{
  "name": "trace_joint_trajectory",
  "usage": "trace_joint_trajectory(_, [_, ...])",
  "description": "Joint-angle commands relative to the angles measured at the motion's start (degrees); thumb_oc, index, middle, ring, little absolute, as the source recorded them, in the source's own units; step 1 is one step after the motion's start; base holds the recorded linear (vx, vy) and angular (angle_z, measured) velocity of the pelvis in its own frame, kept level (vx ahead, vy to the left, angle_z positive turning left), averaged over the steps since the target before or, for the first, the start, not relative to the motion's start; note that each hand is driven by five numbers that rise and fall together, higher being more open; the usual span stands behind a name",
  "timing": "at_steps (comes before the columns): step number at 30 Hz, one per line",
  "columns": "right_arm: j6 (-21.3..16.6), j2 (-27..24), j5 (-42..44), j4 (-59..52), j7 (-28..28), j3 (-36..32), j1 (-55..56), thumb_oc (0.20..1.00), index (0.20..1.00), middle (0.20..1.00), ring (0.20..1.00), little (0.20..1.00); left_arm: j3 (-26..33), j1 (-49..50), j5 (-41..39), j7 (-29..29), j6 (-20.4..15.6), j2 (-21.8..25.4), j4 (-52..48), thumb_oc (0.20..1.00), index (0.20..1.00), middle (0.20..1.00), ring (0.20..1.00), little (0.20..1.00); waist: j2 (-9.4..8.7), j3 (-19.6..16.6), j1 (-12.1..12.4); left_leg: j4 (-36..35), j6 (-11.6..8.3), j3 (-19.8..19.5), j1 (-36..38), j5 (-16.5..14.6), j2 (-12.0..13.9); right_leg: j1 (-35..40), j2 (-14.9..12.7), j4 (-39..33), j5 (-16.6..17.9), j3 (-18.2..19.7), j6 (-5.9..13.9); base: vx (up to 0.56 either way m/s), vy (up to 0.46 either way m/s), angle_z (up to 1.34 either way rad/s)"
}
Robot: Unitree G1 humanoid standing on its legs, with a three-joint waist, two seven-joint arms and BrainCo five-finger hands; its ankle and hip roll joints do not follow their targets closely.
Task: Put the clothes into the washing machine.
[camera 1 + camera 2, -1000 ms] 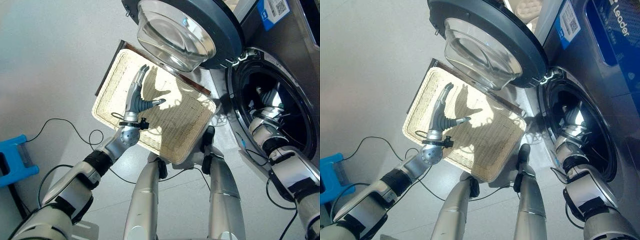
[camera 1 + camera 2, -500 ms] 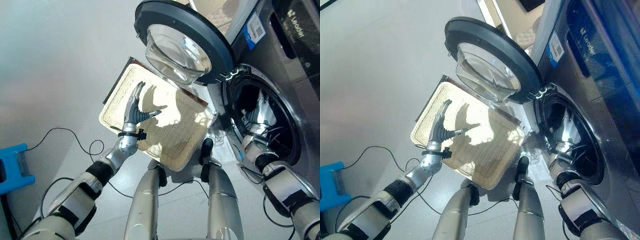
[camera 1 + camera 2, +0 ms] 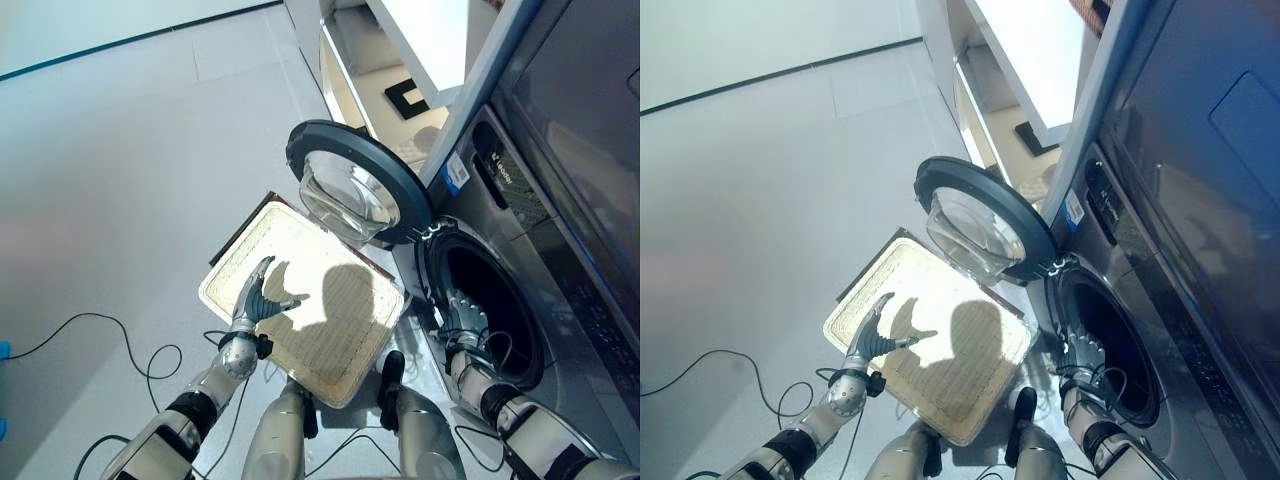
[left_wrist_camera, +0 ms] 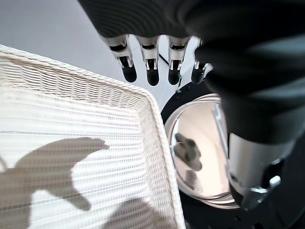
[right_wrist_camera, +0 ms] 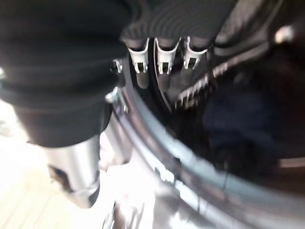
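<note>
1. Left eye view: one woven basket (image 3: 320,330) lies flat on a brown-edged stand, one corner reaching under the open washer door (image 3: 358,192). The left hand (image 3: 256,298) hovers over the basket's near-left edge, fingers straight and fanned, thumb out, holding nothing. The basket bed is bare; I count no clothes in it.

2. Right eye view: one washing machine (image 3: 1160,300), one drum opening (image 3: 1108,345), dark inside. The right hand (image 3: 1083,357) is at the opening's lower rim, so it is by far the nearer hand to the drum; the left hand is well apart, across the basket. Whether clothes lie in the drum, I cannot tell.

3. Left wrist view: straight fingers (image 4: 153,71) point past the basket's far rim (image 4: 157,119) toward the door glass (image 4: 198,152). No cloth in the palm.

4. Right wrist view: fingers (image 5: 162,67) look fairly straight and hold nothing visible, pointing across the door seal (image 5: 157,138) into the dark drum. My judgement: loading looks finished.
</note>
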Motion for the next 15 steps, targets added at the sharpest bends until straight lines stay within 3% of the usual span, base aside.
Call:
trace_joint_trajectory(1, [-5.4, -1.7, 1.2, -1.1, 6.0, 0.5, -1.6, 1.0, 1.0, 1.0, 1.0, 1.0, 1.1, -2.8, 0.3, -1.6, -0.5, -2.4, 2.0, 1.0, 1.0, 1.0, 1.0, 1.0, -0.87, -0.6, 1.1, 3.4, -2.4, 2.0, 1.7, -6.3, -1.1, 3.2, 0.6, -0.8, -1.5, 0.8, 3.67, 0.08, 0.018, -0.08])
trace_joint_trajectory(8, [-10.3, 0.0, 3.2, -1.1, 14.7, 0.8, -0.2, 1.0, 1.0, 1.0, 1.0, 1.0, 1.6, -2.3, 0.8, -1.2, -0.2, -3.7, 5.0, 1.0, 1.0, 1.0, 1.0, 1.0, -1.84, -2.2, 0.8, 1.2, -2.33, 2.9, 3.9, -5.7, -0.9, 5.4, 1.0, -2.9, -1.0, 1.3, 3.54, 0.04, 0.018, -0.06])
trace_joint_trajectory(15, [-10.9, 0.9, 4.6, -0.4, 23.8, 1.4, 2.8, 1.0, 1.0, 1.0, 1.0, 1.0, 3.0, 0.3, 2.2, -3.4, 2.6, -4.3, 8.8, 1.0, 1.0, 1.0, 1.0, 1.0, -2.8, -4.9, 0.9, -1.6, -2.56, 1.7, 6.7, -4.6, -0.9, 8.5, 1.2, -5.9, 0.4, 1.9, 3.75, 0.05, -0.017, -0.02])
